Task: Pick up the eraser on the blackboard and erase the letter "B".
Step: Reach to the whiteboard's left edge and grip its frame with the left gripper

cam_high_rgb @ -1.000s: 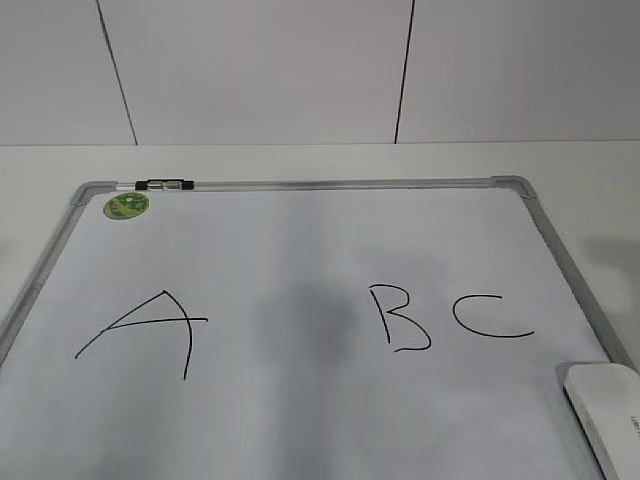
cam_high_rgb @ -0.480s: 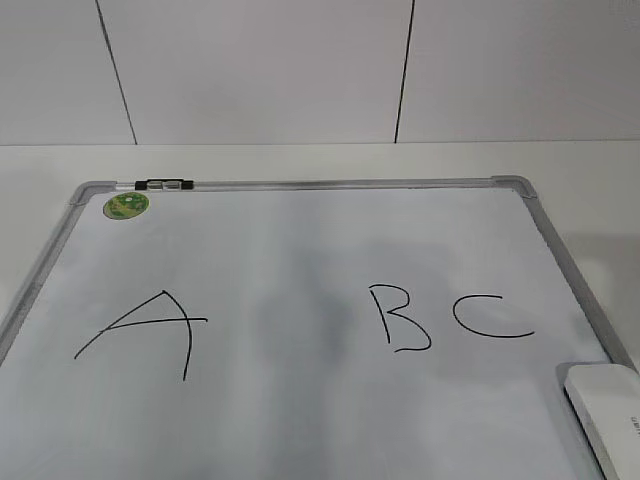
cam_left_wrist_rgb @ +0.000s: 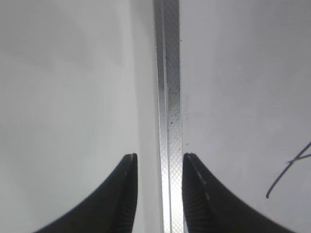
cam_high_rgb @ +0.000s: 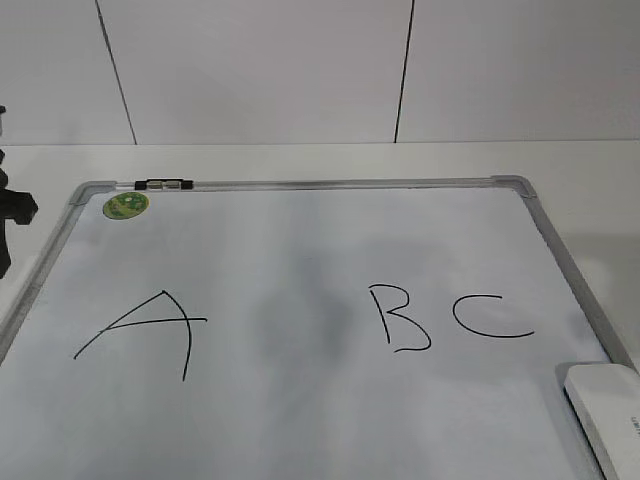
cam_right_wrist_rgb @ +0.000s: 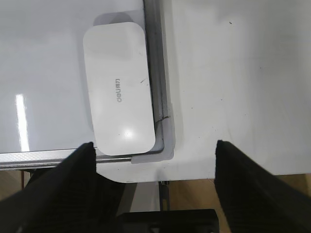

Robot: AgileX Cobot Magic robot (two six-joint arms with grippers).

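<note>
White table [cam_high_rgb: 300, 160] — plain top, the blackboard [cam_high_rgb: 300, 250] flat on it, near the wall

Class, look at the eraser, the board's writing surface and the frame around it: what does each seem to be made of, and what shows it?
Eraser: looks like smooth white moulded plastic, with rounded corners, a soft glare spot and a faint brand mark.
Board: a glossy white coated surface; lamp light reflects on it as a streak.
Frame: probably aluminium, silver-grey with a fine crosshatched texture.

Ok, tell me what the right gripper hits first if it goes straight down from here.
Probably bare table: the open right gripper is centred just outside the blackboard corner, with the eraser off to the left. Depth is unclear.
</note>
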